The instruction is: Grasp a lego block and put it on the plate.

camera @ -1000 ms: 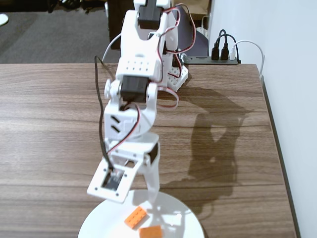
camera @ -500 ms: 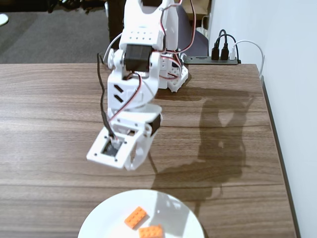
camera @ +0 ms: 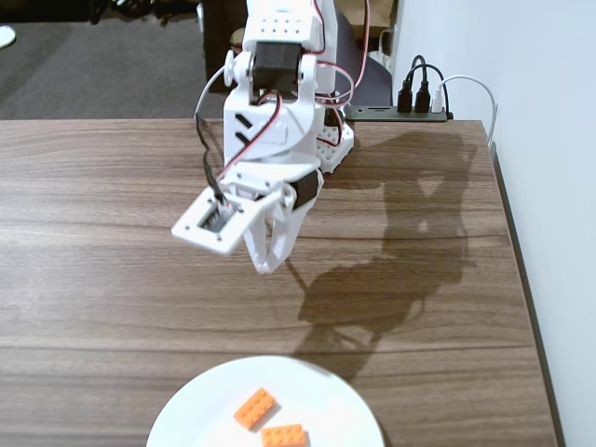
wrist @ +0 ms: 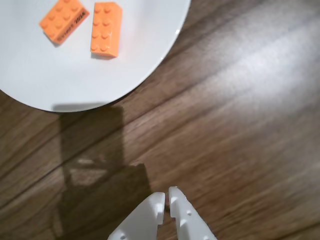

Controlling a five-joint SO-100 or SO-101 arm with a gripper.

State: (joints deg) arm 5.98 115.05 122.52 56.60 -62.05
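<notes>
The block (camera: 255, 408) is a small orange brick with two rows of four round studs, smooth glossy plastic, a shade lighter than the second brick (camera: 283, 436) beside it. In the wrist view the block (wrist: 106, 28) shows plain studs, while the brick (wrist: 64, 20) carries dark lettering along its side.

Both lie on the plate (camera: 326, 400), a wide round white dish, plain and smooth, with a thin rim. The block sits near the plate's middle, angled; the brick lies just beside it, toward the plate's near edge in the fixed view, the two close but apart.

The plate rests on a table (camera: 93, 233) of dark wood-grain planks with a matte, streaked finish. The arm is white plastic with black servos and red and white wires.

The gripper (camera: 265, 265) hangs above bare table, well apart from the plate and clear of the block. In the wrist view the gripper (wrist: 167, 201) shows its white fingertips (wrist: 158, 201) nearly touching, only a thin slit between them, holding nothing.
</notes>
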